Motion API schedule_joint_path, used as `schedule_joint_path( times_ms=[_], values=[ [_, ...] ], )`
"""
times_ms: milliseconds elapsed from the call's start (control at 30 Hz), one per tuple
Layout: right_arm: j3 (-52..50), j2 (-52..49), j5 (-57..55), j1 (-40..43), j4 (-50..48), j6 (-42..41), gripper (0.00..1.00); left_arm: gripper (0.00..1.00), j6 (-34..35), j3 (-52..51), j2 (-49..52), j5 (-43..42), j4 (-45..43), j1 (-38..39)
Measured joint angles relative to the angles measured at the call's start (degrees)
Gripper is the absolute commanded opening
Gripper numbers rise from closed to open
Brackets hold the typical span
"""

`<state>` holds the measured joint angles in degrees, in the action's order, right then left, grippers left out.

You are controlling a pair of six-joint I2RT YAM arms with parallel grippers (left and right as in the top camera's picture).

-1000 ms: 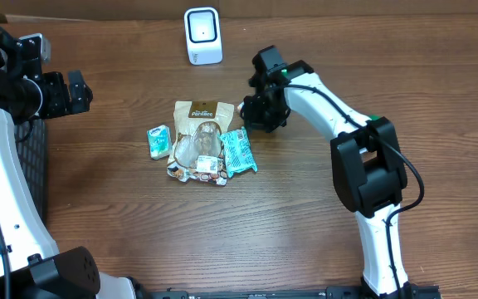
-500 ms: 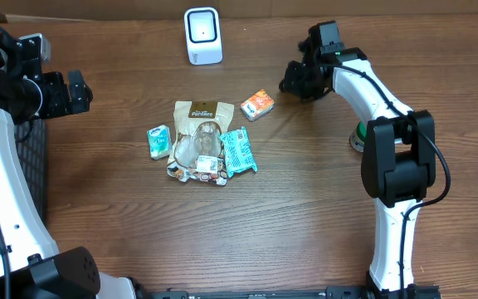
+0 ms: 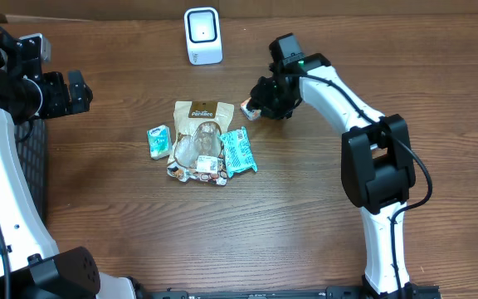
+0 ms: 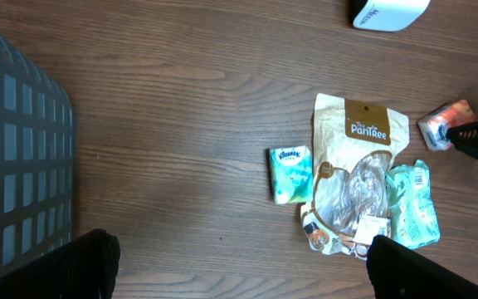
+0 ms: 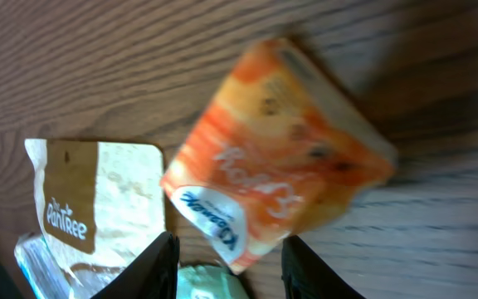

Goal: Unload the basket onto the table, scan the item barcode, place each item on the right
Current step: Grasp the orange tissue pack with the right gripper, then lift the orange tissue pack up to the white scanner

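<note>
While the left gripper (image 4: 243,249) hung wide open near the table's (image 3: 289,241) left edge, the right gripper (image 5: 229,253) stood part-open over the orange packet (image 3: 250,109), which lay just beside the PanTree pouch (image 3: 200,124), with bare wood toward the scanner (image 3: 202,35).

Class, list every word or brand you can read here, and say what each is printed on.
"The PanTree": on the beige paper pouch with a brown top band.
"Kleenex": on the small green and white tissue pack.
Orange soft packet: white lettering blurred, unreadable.
Teal plastic wrapper: print too small.
</note>
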<state>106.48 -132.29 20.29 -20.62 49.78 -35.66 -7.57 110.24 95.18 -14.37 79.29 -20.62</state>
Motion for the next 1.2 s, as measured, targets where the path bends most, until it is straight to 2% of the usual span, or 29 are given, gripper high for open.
schedule_joint_path(
  times_ms=[167,367,633,800,867,933,1200],
  values=[
    [-0.1,0.0,-3.4,-0.5,-0.3,-3.2,0.36,0.99,0.0,0.0,0.0,0.0,0.0,0.0],
    [-3.5,0.0,-4.7,-0.5,-4.1,-4.4,0.27,0.99,0.0,0.0,0.0,0.0,0.0,0.0],
    [-6.0,0.3,-4.0,-0.5,-8.3,-5.0,0.04,0.99,0.0,0.0,0.0,0.0,0.0,0.0],
    [-6.0,0.5,-4.0,-0.3,-8.1,-3.3,0.04,1.0,0.0,0.0,0.0,0.0,0.0,0.0],
    [-6.0,0.5,-3.1,-0.1,-7.2,-1.2,0.04,0.99,0.0,0.0,0.0,0.0,0.0,0.0],
    [-5.3,0.6,0.1,0.6,-3.8,4.6,0.04,1.0,0.0,0.0,0.0,0.0,0.0,0.0],
    [4.2,2.2,25.6,4.2,15.7,36.1,0.04,0.99,0.0,0.0,0.0,0.0,0.0,0.0]
  ],
)
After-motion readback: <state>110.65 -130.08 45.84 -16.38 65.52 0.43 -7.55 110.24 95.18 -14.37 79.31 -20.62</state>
